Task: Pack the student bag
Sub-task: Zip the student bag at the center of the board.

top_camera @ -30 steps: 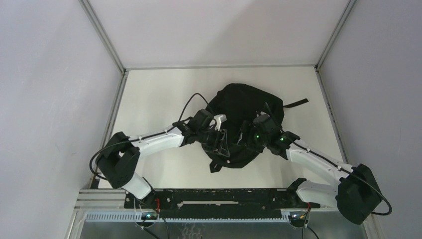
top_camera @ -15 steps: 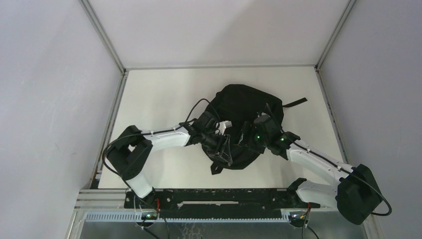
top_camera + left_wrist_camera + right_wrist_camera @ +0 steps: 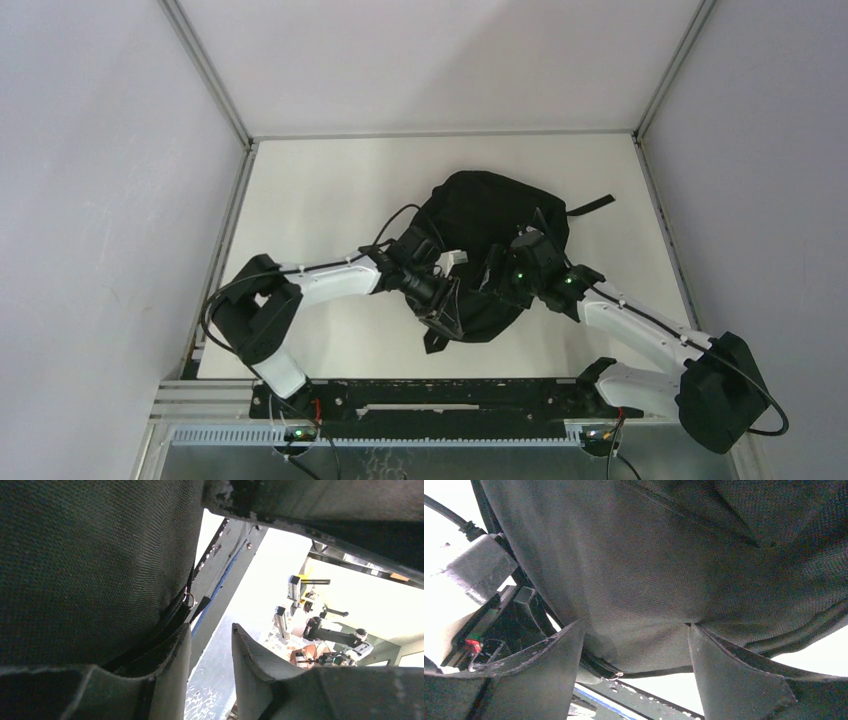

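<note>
My left hand [image 3: 210,630], narrowly open and empty, sits just beside the student bag [image 3: 495,205] at its zip. My right hand [image 3: 635,626] gapes wide astride its fabric.

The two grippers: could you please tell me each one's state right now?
Left gripper: open, empty, beside the student bag.
Right gripper: open, straddling bag fabric, not clamped.

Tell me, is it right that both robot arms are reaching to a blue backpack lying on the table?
Not quite: the backpack is black, not blue; the top external view shows it. Otherwise yes: it lies on the table, and the left gripper and right gripper both reach it.
</note>
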`<state>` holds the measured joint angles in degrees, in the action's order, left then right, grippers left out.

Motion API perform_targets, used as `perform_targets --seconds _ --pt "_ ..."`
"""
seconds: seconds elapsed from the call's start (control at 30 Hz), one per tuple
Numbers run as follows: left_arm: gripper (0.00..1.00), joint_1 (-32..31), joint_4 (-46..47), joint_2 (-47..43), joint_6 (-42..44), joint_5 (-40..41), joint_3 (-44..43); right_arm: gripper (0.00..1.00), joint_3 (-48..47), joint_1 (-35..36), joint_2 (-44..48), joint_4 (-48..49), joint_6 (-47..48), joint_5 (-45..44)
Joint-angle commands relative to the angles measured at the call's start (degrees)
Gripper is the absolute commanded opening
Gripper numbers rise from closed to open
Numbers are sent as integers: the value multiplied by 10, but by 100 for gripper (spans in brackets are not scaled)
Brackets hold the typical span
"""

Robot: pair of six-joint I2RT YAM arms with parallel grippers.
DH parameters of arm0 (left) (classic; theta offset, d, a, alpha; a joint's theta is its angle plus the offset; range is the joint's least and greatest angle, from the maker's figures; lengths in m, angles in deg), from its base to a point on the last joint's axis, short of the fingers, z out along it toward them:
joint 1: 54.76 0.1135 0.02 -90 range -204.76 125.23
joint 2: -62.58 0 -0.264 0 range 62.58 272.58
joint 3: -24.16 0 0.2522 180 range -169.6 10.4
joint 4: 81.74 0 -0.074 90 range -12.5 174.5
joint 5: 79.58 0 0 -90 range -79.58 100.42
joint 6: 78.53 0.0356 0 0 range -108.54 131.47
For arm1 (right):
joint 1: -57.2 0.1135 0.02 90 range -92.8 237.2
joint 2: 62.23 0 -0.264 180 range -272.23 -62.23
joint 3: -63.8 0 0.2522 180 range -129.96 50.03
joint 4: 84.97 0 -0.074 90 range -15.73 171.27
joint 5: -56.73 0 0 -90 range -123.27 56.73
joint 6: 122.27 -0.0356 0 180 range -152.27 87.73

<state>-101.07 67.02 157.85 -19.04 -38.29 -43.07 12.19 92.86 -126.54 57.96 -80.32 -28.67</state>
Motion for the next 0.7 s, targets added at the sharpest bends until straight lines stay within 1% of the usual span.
perform_targets --seconds 0.0,0.13,0.23,0.3,0.37,0.5,0.53,0.67 --pt "40 8 -1 -58 -9 -20 -41 83 -2 5 32 20 18 -7" --pt "39 57 37 -99 -51 11 -14 81 -2 30 56 29 42 -12" --pt "39 79 44 -116 -64 61 3 71 -2 65 63 48 64 -13" --pt "40 79 46 -116 -69 92 10 63 -2 90 57 67 77 -12" --pt "40 81 60 -113 -82 115 28 57 -2 108 44 91 87 1" --pt "39 82 89 -99 -107 129 71 45 -9 131 4 125 91 34" --pt "38 82 100 -98 -114 129 83 43 -14 138 -8 125 94 37" --pt "37 82 140 -100 -135 121 126 41 -28 165 -54 116 108 35"
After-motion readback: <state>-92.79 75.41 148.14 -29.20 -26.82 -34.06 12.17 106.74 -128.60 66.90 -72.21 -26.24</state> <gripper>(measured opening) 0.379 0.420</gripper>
